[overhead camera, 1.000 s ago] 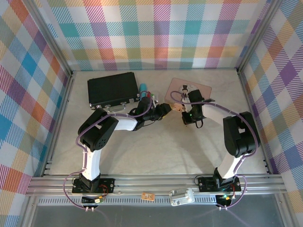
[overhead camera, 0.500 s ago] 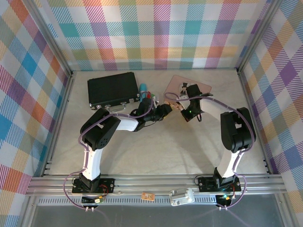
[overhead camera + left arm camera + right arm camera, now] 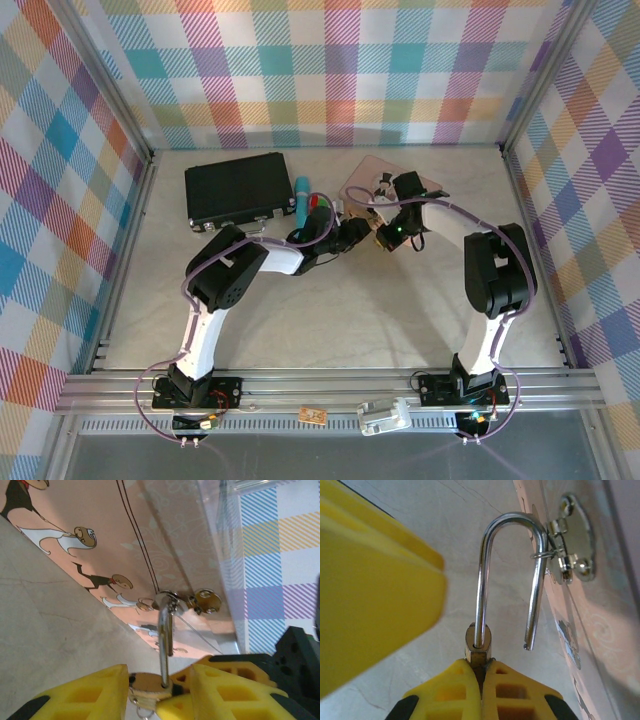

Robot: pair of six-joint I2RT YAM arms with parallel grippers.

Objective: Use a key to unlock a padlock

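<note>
The brass padlock (image 3: 478,647) has its silvery shackle (image 3: 512,520) swung open, the free leg hanging loose while the bend stays hooked in the hasp ring (image 3: 570,550) of the pink tin (image 3: 366,172). My right gripper (image 3: 481,672) is shut on the padlock body from below. My left gripper (image 3: 159,690) stands open, its yellow fingers (image 3: 95,692) on either side of the padlock (image 3: 148,684). A small silver piece with a wire ring, which looks like the key (image 3: 139,701), sticks out under the body. From above, both grippers (image 3: 362,232) (image 3: 383,236) meet at the tin's front edge.
The black case (image 3: 238,187) lies at the back left, with the blue pen (image 3: 302,195) beside it. The tin's pink picture lid (image 3: 150,540) fills the space just behind the padlock. Checked walls close in the table on three sides.
The right gripper has moved left and back toward the tin's hasp, and the left gripper has shifted right, so the two now meet at the padlock.
</note>
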